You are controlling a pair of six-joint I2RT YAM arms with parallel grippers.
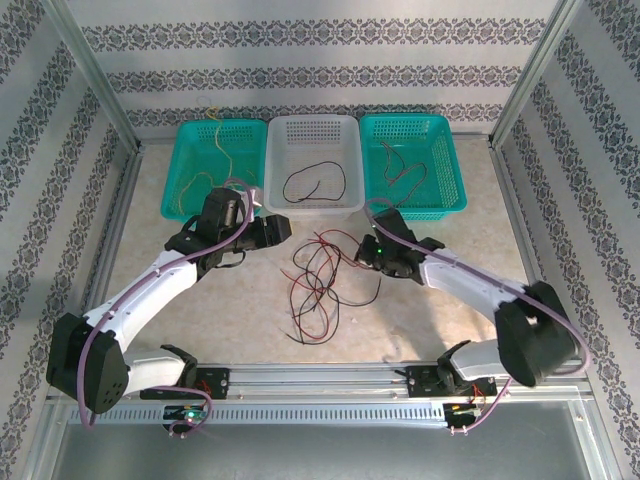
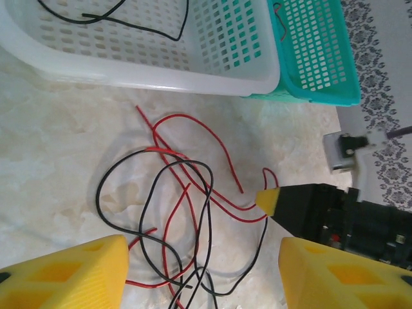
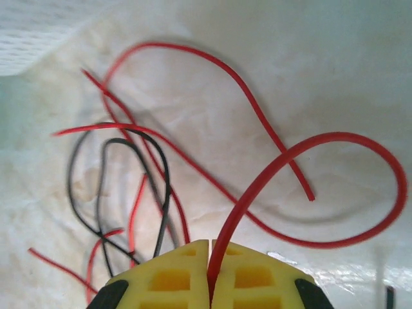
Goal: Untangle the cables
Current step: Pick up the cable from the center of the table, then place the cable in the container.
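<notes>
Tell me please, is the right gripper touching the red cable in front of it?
Touching. In the right wrist view the right gripper is shut, and the red cable comes out from between its yellow fingers, pinched there.

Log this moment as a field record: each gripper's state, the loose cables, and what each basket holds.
left gripper: open, holding nothing
right gripper: shut on a red cable
tangle: red and black cables crossed on the table, between the two grippers
white basket: black cable
left teal basket: yellow cable
right teal basket: red cables
</notes>
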